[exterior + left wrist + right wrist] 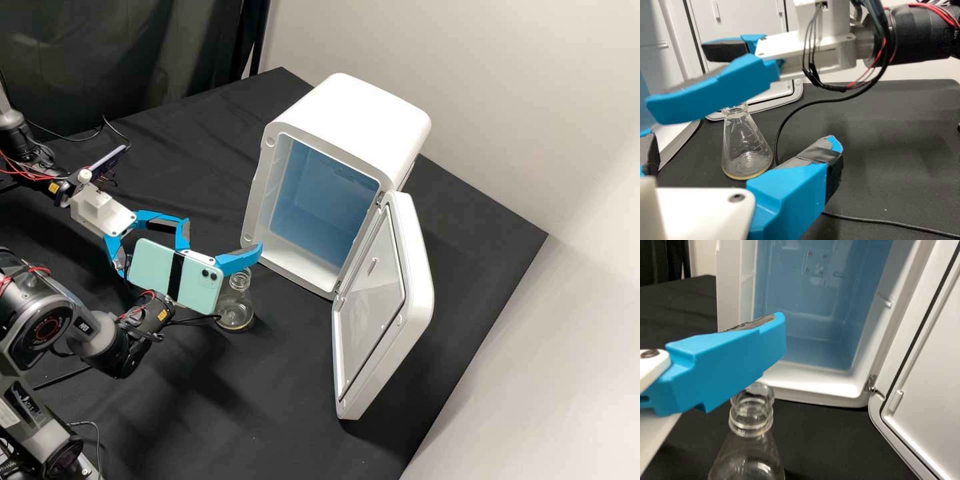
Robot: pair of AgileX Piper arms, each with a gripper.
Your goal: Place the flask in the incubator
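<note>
A clear, empty glass flask (235,305) stands upright on the black bench just in front of the white incubator (353,123). The incubator's door (387,300) hangs wide open, showing a bare blue inside (810,315). My right gripper (235,261) is open at the flask's mouth. One blue finger (725,360) lies just over the neck of the flask (751,415). I cannot tell whether the neck is between the jaws. My left gripper (150,240) is wide open a little behind, apart from the flask (744,145). Its finger (795,185) is low in the left wrist view, with the right gripper (680,75) beyond.
A mint-green phone (177,273) is mounted on the right arm and hides part of both grippers in the high view. Cables trail on the bench (890,222) near the flask. The bench edge (467,373) runs close behind the open door.
</note>
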